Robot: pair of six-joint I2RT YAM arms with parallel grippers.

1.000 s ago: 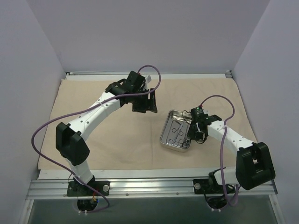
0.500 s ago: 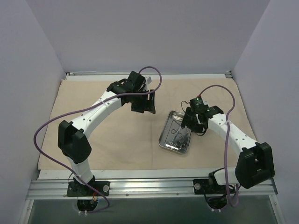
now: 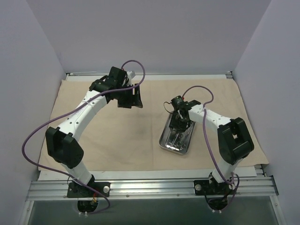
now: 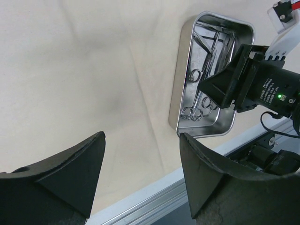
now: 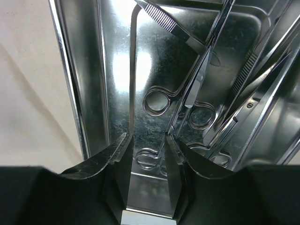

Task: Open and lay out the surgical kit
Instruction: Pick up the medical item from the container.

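The steel tray (image 3: pixel 163 139) sits right of centre on the spread beige cloth wrap (image 3: pixel 117 136), with ring-handled instruments (image 5: pixel 157 101) heaped inside. The right tool (image 5: pixel 146 140) is down in the tray, fingers narrowly parted astride a ring handle and visibly pinching nothing, wrist pitched steeply down. The left tool (image 4: pixel 141 138) hangs wide apart and empty above bare cloth, arm reaching far forward.

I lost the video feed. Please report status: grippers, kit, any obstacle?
Left gripper open, empty, above cloth. Right gripper open, down in tray, over ringed instruments. No obstacle seen.
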